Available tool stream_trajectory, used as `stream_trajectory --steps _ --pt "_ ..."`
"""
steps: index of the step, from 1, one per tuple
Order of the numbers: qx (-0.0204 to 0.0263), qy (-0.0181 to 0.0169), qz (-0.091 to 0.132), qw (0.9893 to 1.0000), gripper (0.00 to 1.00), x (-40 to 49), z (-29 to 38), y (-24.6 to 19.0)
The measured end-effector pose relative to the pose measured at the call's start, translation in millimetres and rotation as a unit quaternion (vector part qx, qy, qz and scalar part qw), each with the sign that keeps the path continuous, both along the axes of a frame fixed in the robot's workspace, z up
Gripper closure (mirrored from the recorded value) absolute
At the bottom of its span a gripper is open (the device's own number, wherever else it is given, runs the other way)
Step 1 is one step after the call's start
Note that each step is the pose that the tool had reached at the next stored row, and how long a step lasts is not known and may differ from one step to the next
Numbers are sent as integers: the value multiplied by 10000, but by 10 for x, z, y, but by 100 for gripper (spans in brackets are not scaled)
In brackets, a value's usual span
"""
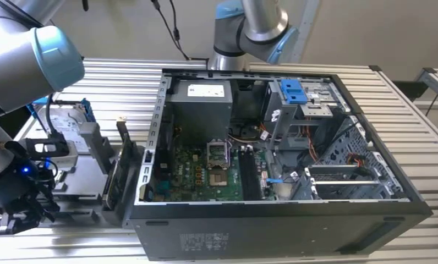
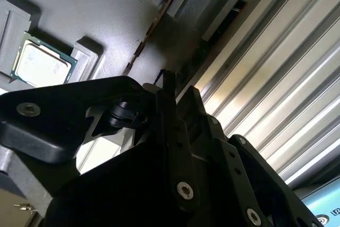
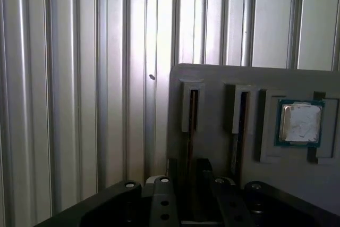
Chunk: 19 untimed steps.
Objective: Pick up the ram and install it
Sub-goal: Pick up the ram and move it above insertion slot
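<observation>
ram [image 3: 190, 126] edge-on in gray tray [image 3: 212, 78] slot, just a thin brownish edge, one end hidden behind gripper [image 3: 191, 184], its grip impossible to tell

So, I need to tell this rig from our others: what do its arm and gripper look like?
The arm is built of silver-grey round tubes with light blue caps on the joints. The gripper is black and angular, with a small blue light glowing above it. In the second wrist view its black links carry silver screw heads.

Hand [image 2: 178, 86] near ram [image 2: 158, 19]; processor [image 2: 41, 63] in tray [image 2: 106, 3].
</observation>
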State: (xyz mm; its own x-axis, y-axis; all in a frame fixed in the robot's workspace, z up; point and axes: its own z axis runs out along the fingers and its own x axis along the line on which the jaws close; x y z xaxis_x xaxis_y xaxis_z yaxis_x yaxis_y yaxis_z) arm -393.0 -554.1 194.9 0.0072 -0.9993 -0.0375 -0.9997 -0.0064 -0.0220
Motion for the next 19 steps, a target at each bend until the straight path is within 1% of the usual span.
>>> stream_trajectory --steps 2,4,19 --pt "0 0 -1 10000 73 0 0 1" --pt "0 0 -1 10000 85 0 0 0" --pt "0 0 0 10000 86 0 -2 1"
